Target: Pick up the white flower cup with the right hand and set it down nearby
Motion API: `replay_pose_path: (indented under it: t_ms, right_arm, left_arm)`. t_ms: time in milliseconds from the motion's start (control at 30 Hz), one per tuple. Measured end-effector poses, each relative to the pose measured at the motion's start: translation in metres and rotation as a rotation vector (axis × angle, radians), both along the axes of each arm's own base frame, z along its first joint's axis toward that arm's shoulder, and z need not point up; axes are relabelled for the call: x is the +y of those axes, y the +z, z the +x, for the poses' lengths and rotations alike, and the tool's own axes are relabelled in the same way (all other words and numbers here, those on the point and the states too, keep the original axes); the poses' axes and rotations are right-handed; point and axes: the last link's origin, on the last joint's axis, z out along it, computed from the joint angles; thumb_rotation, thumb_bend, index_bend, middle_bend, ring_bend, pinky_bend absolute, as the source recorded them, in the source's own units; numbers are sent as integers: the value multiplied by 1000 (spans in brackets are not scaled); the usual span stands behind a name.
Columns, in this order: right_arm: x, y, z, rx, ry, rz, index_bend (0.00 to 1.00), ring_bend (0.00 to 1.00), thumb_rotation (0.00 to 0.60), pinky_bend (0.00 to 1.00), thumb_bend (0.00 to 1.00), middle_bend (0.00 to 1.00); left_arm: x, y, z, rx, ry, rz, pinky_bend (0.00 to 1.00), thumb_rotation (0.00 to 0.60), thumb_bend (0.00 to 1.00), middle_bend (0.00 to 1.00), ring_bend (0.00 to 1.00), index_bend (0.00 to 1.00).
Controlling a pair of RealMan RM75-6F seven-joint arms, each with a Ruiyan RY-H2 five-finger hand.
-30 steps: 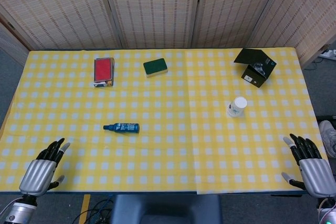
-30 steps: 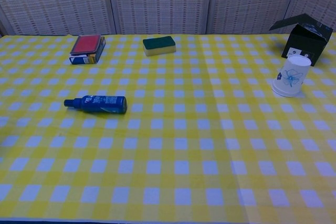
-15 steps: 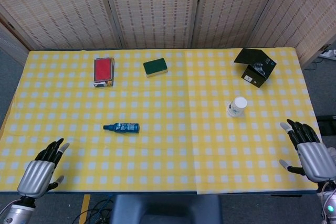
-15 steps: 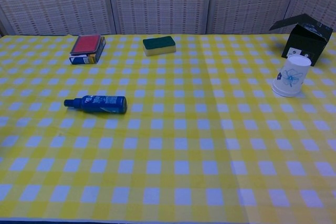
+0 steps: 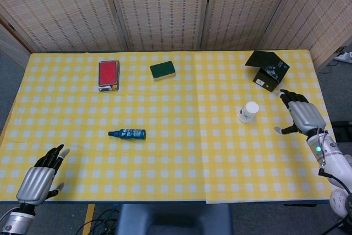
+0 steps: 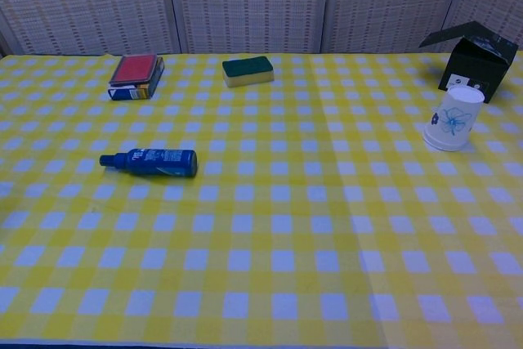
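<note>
Broad desk (image 5: pixel 181 163) under a yellow-and-white checked cloth, smooth and flat, with woven screen panels behind. Far right, a black cardboard box (image 5: pixel 268 70) with its flap lifted, matte and angular. Just beside that box on its near side, the right hand (image 5: pixel 300 116), now well forward of the near edge where it hung a second ago and level with the white flower cup (image 5: pixel 248 112); fingers apart, holding nothing, still a little short of touching. Reads as the approach well under way, grasp not yet begun. Left hand (image 5: pixel 37 177) low at the near left corner, slightly further back than before, fingers loosely apart, idle. Red-topped box (image 5: pixel 109 74), flat and rectangular. Green sponge (image 5: pixel 163 70), soft-edged block on a yellow base. Cup upside down, tapered, thin paper by the look, blue flower print, likely light and easily crushed. Blue bottle (image 5: pixel 127 134) lying on its side, slim and glossy.
</note>
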Motion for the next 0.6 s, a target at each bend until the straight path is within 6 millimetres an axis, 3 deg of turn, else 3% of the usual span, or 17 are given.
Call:
replay_pose_path:
  t_ms: [233,600]
  right_arm:
    - [-47,-15,1,18,-53,11,64,0,600,0,211,0]
    - [-66,-43,-4,10,-92,101,81,0,600,0,221,0]
  left_arm:
    - [4,-1,-4,2,17,3,228,600,317,0,0,42]
    - [6,0,-6,6,30,9,228,600,317,0,0,42]
